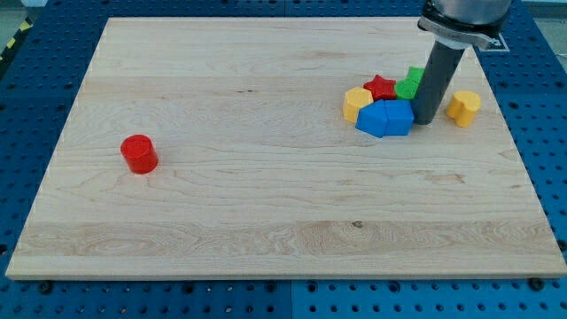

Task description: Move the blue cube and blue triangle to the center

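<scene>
The blue cube [399, 115] and the blue triangle [374, 120] lie side by side, touching, at the view's right on the wooden board [266, 204]. My tip [425, 121] is at the blue cube's right side, touching or nearly touching it. The dark rod rises from there to the view's top and hides part of a green block [409, 84] behind it.
A yellow block [357, 103] and a red star [381, 87] sit just above and left of the blue blocks. Another yellow block [463, 106] lies right of the rod. A red cylinder [139, 153] stands alone at the view's left.
</scene>
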